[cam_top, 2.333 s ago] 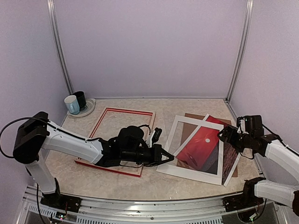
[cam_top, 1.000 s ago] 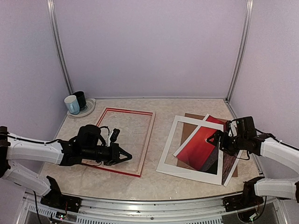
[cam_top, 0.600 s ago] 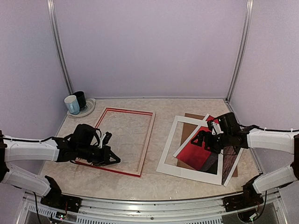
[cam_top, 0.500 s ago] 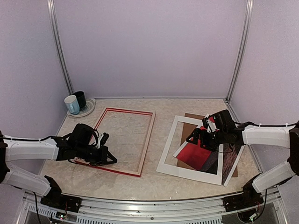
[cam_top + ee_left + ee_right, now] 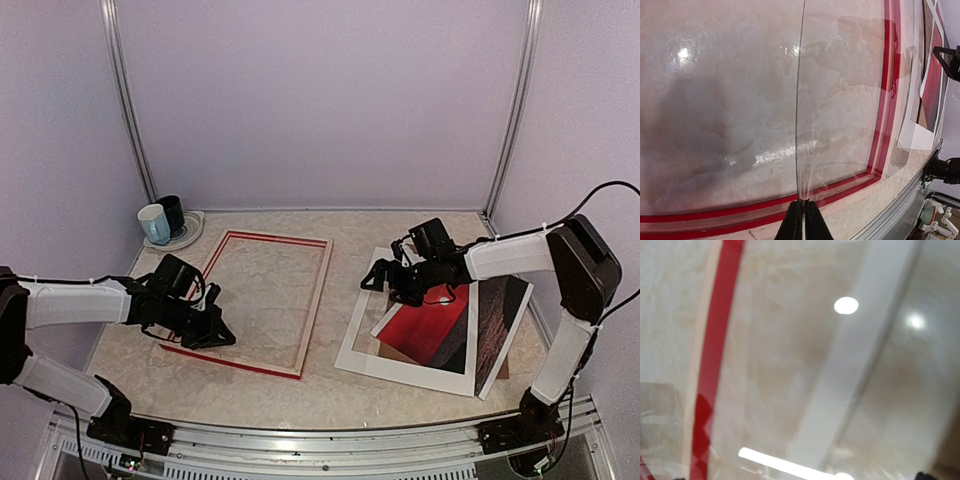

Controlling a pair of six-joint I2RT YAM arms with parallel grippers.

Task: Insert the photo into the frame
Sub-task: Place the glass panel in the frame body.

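Note:
The frame (image 5: 318, 290), red-faced, lies flat left of centre; it also shows in the left wrist view (image 5: 892, 75) and blurred in the right wrist view (image 5: 715, 350). The photo (image 5: 430, 325), red with a white sun, lies tilted under the white mat (image 5: 352, 345) at the right. My left gripper (image 5: 222, 338) is at the frame's near left corner. In its wrist view it (image 5: 803, 207) is shut on the edge of a clear pane (image 5: 799, 125) seen edge-on. My right gripper (image 5: 372, 283) hovers over the mat's far left corner, left of the photo. Its fingers are out of its blurred wrist view.
The photo's dark right part, with a white border (image 5: 497, 320), shows beyond the mat. A pale blue mug (image 5: 153, 222) and a dark mug (image 5: 172, 212) stand on a plate (image 5: 190, 235) at the back left. Walls enclose the table on three sides.
My left gripper drew back from the mat's left edge to the frame's near left corner. My right gripper swept left from the photo's right side to the mat's far left corner. The photo stayed where it was.

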